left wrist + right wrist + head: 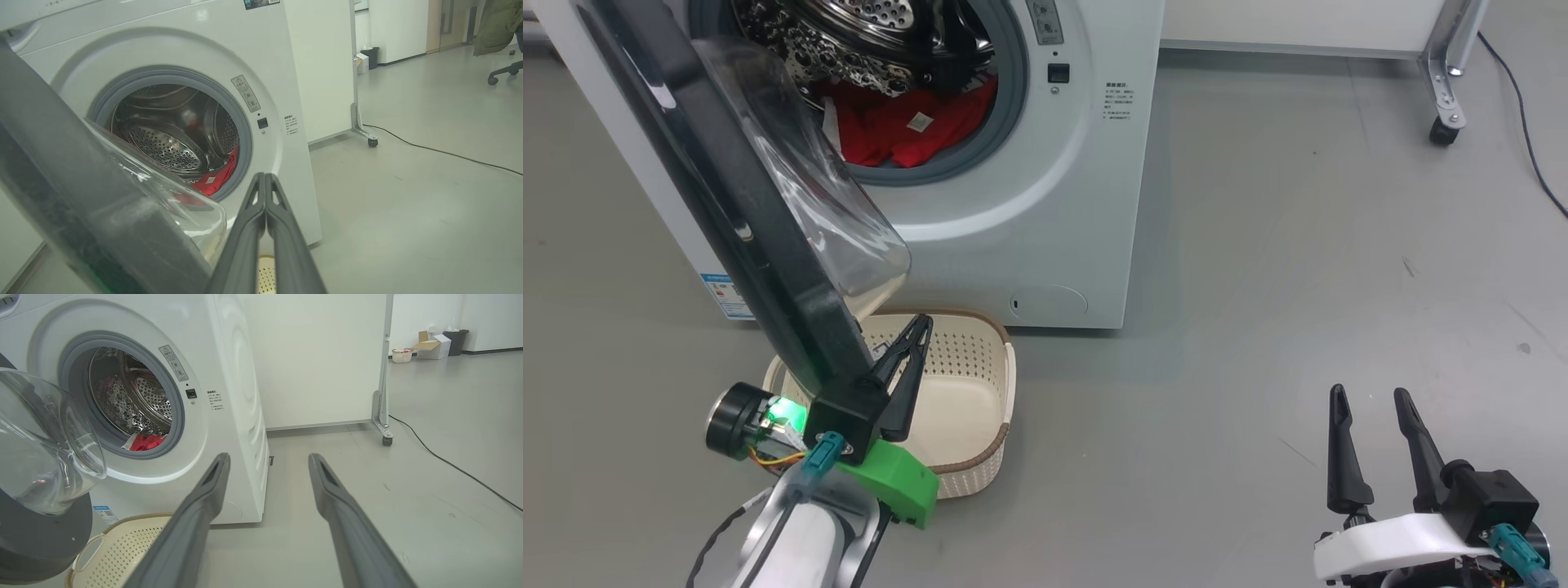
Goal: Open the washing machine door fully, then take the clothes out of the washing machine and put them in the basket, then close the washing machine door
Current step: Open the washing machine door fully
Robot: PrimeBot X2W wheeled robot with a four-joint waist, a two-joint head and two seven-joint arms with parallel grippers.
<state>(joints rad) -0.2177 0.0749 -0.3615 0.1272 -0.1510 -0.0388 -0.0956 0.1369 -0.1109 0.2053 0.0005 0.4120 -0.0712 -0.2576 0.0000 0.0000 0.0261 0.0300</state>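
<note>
Standing partway open, the washing machine door [743, 204] shows its thin side to the head view. Its long black rim runs from the top left down to the lower middle. Its clear glass bowl [800, 180] bulges toward the round hole of the washing machine [1029, 204]. The hole faces out to the front, and the door covers its left part in the head view.

The clothes [907, 126] lie in one red heap at the bottom of the steel drum [849, 41], with a small white tag [920, 122] on top. I cannot tell how many pieces are in the heap.

The basket [980, 359] sits on the floor [1258, 286], just in front of the machine. The low end of the door hangs over its left side.

The left tool [921, 322] is over the basket, just beside the low edge of the door. Its two fingers are pressed together and point up at the machine. I cannot tell if it touches the door.

The right tool [1369, 394] is low on the right, well apart from the basket. Its two fingers stand apart, with grey floor showing between them.

The floor to the right of the machine is wide and open. Far off there is a leg on a wheel [1444, 131] and a black cable [1523, 114].

I count one machine, one door, one basket, one red heap and two tools.
</note>
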